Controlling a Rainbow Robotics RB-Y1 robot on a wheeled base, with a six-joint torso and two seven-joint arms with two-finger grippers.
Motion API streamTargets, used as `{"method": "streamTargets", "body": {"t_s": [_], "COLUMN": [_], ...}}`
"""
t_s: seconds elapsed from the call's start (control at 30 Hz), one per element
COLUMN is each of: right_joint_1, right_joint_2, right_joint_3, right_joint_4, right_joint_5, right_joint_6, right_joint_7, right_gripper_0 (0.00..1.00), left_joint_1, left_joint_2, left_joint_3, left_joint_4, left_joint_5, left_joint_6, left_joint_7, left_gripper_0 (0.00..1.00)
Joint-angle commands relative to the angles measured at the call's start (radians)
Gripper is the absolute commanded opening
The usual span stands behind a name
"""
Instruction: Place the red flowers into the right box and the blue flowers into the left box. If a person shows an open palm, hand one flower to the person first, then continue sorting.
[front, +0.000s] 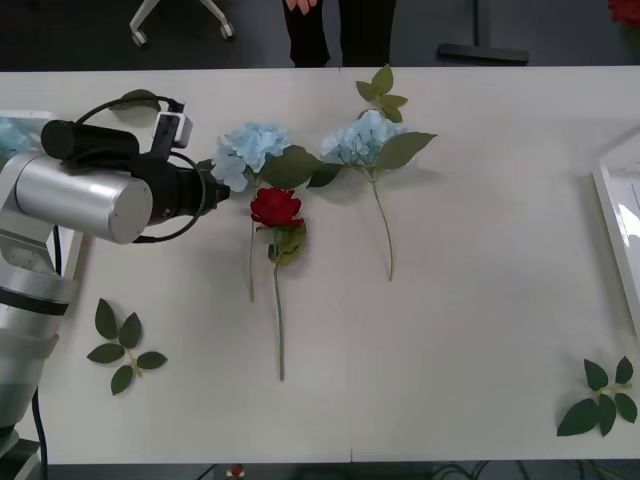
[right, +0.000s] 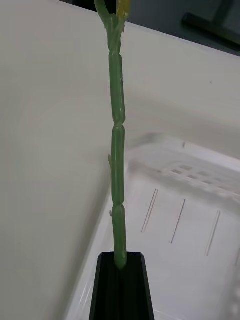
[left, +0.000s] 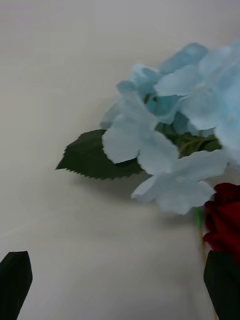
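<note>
My left gripper (left: 119, 285) is wide open, empty; blue flower (left: 175, 150) just ahead, red rose (left: 225, 225) near 1 finger. Closing now catches neither. Right gripper (right: 121, 287) clamps a green stem (right: 117, 150) over the right box (right: 185, 225).

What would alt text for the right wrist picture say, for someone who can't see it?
The right gripper, its black fingers shut, holds a thin knobbly green plastic flower stem upright above the shallow white plastic right box, which sits on a pale table.
</note>
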Motion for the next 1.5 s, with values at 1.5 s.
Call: {"method": "streamTargets", "body": {"t_s": [1.5], "right_joint_1": [0.667], "right_joint_2": [0.017], "right_joint_3": [-0.501], "right_joint_4": [-0.029], "right_joint_5": [0.013], "right_joint_6": [-0.219], "right_joint_7": [0.024], "right_gripper_0": [0.00], "left_joint_1": [-0.049], "left_joint_2": [-0.006], "left_joint_3": [-0.147], "left_joint_4": [0.133], "left_joint_5": [-0.022], "left_joint_6": [-0.260], "left_joint_7": [0.020], "left_gripper_0": [1.00]}}
